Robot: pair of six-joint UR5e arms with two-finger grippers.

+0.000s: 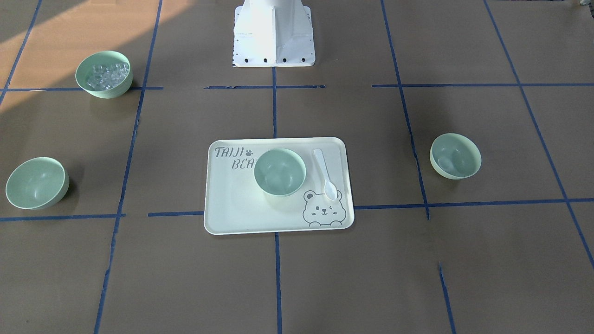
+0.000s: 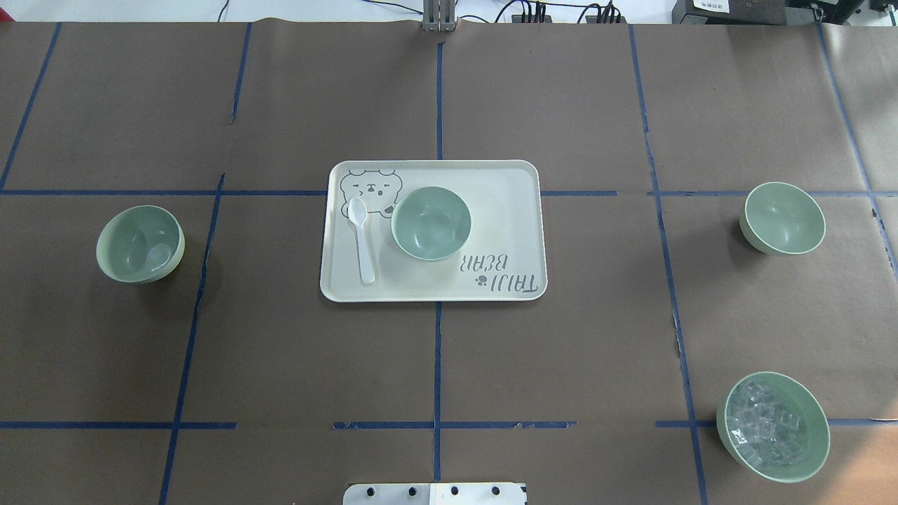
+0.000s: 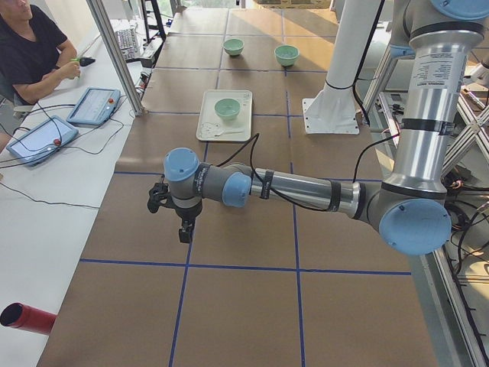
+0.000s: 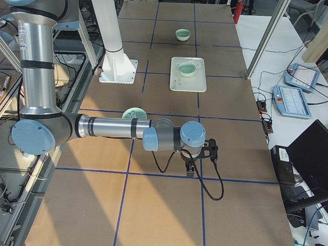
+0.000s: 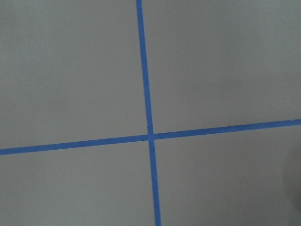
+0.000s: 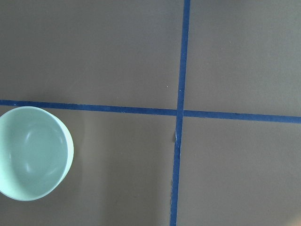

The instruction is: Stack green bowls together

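Nothing stacked yet. First green bowl (image 2: 431,223) sits on the tray (image 2: 505,210) beside the spoon (image 2: 363,242); second green bowl (image 2: 140,243) well off tray's left, third green bowl (image 2: 782,217) well off its right. Both left gripper (image 3: 186,234) and right gripper (image 4: 190,170) hang far from tray; how wide either stands, cannot tell. All stacking remains

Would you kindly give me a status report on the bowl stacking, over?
Left gripper and right gripper hold no bowl, jaw state unreadable. Pale mint-green round plastic bowls unstacked: tray bowl, left bowl, right bowl. White plastic spoon lies beside tray bowl.
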